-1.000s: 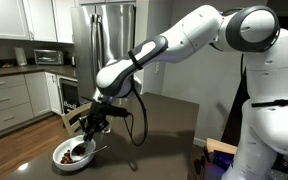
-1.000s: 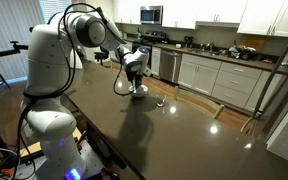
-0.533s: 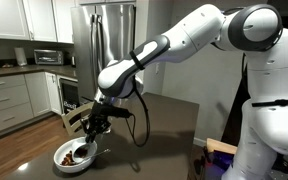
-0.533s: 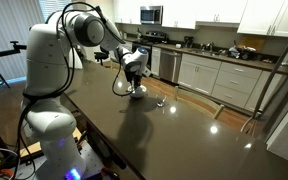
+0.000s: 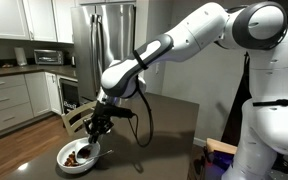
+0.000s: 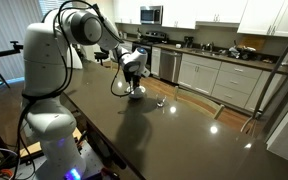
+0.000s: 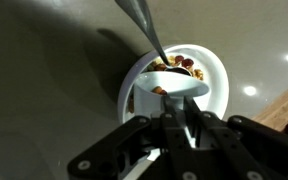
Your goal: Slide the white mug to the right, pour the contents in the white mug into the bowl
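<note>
The bowl, wide and white with brown food pieces inside, sits on the dark table; it shows in both exterior views. My gripper is right above it and is shut on the white mug, which is tipped with its rim over the bowl's inside. In both exterior views the gripper hangs just above the bowl, and the mug shows below the fingers in the first.
A metal spoon handle sticks up out of the bowl. A small clear glass stands on the table next to the bowl. The dark tabletop stretches wide toward the near side. Kitchen counters and a fridge stand behind.
The gripper with the mug has shifted slightly to the right over the bowl in an exterior view. The bowl's white shape also appears a little further right.
</note>
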Motion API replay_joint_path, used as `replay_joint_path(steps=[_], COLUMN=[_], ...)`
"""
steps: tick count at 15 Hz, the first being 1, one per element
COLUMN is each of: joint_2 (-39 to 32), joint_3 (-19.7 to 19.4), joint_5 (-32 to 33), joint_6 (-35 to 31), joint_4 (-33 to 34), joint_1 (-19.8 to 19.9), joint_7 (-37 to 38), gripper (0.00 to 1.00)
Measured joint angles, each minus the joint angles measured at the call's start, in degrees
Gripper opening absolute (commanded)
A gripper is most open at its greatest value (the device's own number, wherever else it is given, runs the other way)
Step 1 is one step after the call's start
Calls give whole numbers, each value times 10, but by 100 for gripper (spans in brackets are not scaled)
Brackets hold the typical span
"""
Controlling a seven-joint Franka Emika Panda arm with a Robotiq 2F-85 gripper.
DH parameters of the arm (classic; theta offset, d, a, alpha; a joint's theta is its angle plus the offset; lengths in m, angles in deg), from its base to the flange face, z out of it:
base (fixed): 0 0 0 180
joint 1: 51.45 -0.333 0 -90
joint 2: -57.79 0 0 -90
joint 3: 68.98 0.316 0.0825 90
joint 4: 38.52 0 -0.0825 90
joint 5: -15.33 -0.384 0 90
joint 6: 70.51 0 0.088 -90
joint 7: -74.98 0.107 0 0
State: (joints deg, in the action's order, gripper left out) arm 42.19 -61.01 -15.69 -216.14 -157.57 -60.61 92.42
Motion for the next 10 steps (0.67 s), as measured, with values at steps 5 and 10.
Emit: replay_joint_path(steps=[5,10], joint_2=[18,32], joint_3=[2,10], joint_5=[0,1], joint_6=[-5,-14], joint_4=[-13,-15], joint_1=[0,-1], joint_7=[0,0], gripper=[7,7])
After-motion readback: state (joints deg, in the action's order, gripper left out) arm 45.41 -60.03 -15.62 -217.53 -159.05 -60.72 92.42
